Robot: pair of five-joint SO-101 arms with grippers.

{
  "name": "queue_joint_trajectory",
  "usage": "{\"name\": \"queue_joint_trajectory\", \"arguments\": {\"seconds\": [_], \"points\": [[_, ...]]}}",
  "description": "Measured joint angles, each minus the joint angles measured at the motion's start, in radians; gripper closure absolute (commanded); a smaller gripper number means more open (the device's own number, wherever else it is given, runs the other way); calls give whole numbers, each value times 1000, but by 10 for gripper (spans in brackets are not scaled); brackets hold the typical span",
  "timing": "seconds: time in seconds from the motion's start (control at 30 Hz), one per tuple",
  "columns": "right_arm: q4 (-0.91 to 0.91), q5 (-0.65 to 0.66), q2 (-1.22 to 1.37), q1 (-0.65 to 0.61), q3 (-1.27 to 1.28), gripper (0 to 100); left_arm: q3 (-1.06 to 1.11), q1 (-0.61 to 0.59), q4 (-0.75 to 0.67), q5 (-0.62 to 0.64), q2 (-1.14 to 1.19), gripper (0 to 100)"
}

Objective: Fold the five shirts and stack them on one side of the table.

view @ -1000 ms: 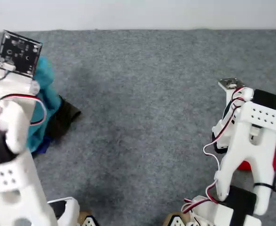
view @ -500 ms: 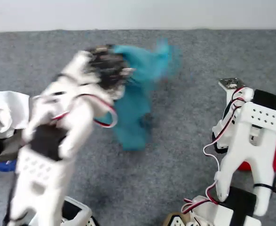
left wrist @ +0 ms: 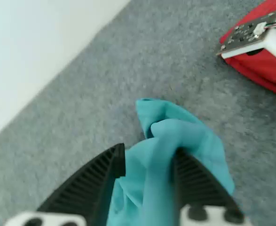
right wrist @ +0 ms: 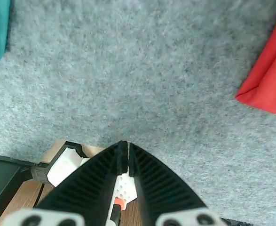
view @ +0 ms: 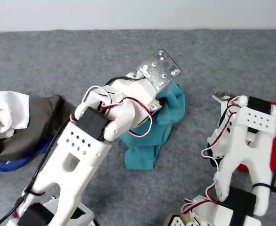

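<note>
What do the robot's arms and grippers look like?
The left arm and right arm are white plastic shells with black motor blocks, small hole patterns and looped red, white and black cables. The left gripper and right gripper have black ribbed tapering fingers.

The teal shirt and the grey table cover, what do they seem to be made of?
The teal shirt looks like soft, matte knit or woven cloth, perhaps cotton: it bunches into loose folds in the left gripper. The table cover looks like grey felt or short-pile carpet: fuzzy, speckled, no shine.
</note>
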Motion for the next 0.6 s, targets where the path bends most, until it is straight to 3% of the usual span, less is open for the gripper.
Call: {"name": "queue_joint_trajectory", "arguments": {"seconds": [0.27,0.6], "points": [[0,0,-66,-2,0,990,-198,-44,207,54,-2,796],[0,0,-304,-9,0,990,-376,-290,413,54,-2,804]]}}
